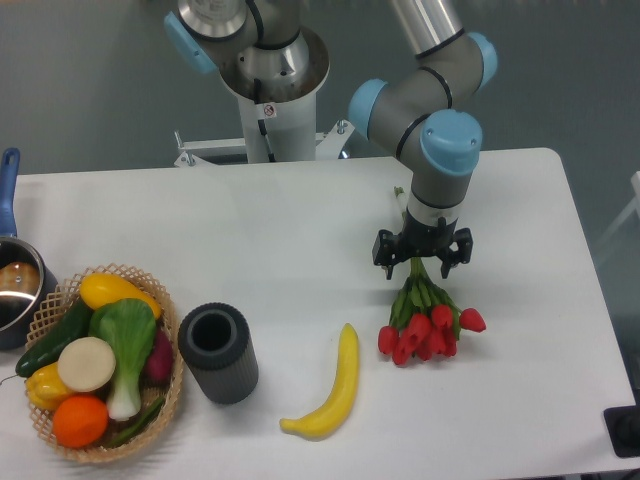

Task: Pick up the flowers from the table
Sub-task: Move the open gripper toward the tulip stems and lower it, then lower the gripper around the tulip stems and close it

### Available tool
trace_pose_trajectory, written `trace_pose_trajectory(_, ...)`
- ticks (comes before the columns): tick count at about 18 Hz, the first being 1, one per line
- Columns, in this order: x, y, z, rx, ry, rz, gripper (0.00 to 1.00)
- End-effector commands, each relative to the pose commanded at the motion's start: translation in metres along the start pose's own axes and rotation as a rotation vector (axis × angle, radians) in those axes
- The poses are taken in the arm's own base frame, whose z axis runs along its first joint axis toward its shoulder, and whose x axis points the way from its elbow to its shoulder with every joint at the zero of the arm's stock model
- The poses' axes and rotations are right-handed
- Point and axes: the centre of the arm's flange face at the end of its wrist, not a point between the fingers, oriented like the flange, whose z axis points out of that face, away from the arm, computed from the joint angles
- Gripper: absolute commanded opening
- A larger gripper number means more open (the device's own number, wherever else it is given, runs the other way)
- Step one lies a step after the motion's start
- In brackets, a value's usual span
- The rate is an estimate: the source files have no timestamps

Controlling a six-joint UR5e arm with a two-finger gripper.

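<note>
A banana (332, 392) is laid beside a dark cylindrical cup (217, 352) — a basket (172, 385) of produce and a pot (14, 285) are set at the left.

Red-budded flowers (425, 322) — seemingly lying on table (280, 240).

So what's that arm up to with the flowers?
The robot arm's gripper is down over the stem end of the flowers, a bunch of red tulips lying on the white table. Its fingers have not closed on the stems. The red buds point toward the front edge. A banana lies just to their left, then a dark cup and a basket of vegetables, all untouched.
</note>
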Motion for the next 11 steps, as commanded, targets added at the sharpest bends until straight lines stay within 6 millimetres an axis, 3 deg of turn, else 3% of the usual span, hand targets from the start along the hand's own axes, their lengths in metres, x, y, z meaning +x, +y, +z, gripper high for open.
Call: trace_pose_trajectory(11, -0.009, -0.009, 0.02, -0.017, 0.014, 0.0, 1.0)
